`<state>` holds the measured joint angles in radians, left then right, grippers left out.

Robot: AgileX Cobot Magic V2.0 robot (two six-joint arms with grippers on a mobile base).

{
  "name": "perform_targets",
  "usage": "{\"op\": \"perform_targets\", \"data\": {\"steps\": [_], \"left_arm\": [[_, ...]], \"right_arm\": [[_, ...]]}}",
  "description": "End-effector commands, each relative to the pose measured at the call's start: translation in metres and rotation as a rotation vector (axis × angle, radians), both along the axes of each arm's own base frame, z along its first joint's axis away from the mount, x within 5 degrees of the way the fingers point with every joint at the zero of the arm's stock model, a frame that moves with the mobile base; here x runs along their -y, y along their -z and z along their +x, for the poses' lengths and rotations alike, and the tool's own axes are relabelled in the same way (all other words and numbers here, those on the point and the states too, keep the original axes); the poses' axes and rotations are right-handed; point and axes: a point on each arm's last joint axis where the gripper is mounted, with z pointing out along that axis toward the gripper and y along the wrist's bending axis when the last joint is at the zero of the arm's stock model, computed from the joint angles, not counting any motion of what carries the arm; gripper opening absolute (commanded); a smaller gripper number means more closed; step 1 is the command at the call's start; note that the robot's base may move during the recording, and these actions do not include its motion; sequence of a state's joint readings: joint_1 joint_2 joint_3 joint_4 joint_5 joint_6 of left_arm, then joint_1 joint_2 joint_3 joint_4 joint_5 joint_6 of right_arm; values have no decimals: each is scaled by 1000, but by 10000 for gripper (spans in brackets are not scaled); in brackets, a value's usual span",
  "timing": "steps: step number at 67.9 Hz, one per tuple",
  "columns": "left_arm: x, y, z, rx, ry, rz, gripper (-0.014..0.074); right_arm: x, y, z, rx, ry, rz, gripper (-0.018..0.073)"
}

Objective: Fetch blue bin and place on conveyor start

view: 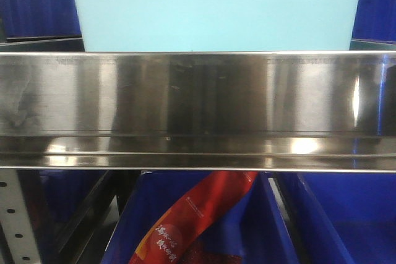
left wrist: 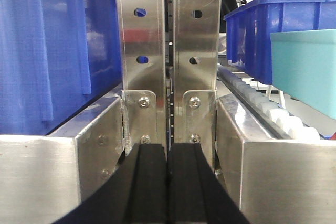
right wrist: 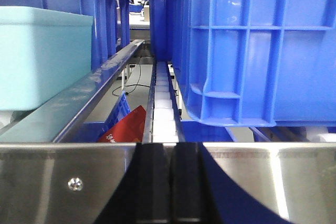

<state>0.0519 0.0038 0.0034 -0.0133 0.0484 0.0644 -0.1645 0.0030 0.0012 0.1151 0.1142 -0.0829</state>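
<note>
My left claw (left wrist: 168,156) and right claw (right wrist: 170,153), fingers pressed together and empty, face the steel rail (view: 198,103). The bin (view: 216,10) stands behind the rail at the shelf's front edge, between both claws, untouched.

One blue bin (view: 216,10), one red packet (view: 198,214), at least three dark-blue crates (right wrist: 262,51)
</note>
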Motion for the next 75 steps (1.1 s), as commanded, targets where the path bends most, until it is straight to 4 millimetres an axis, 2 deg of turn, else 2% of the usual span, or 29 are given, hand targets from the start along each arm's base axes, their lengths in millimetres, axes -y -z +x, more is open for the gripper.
{"op": "perform_targets", "data": {"steps": [1, 30, 54, 63, 70, 75], "left_arm": [[0, -3, -1, 22, -6, -2, -111], [0, -3, -1, 31, -5, -2, -111], [0, -14, -2, 149, -7, -3, -111], [-1, -25, -4, 195, -7, -22, -111], [0, -56, -12, 199, -5, 2, -111], [1, -85, -20, 194, -3, 8, -107]], "right_arm": [[0, -2, 0, 21, 3, -3, -162], [0, -2, 0, 21, 3, -3, -162], [1, -6, 0, 66, 8, -6, -162], [2, -25, -3, 233, 25, 13, -162], [-1, -61, -12, 243, 3, 10, -162], [-7, -95, -27, 226, -25, 7, -160]]}}
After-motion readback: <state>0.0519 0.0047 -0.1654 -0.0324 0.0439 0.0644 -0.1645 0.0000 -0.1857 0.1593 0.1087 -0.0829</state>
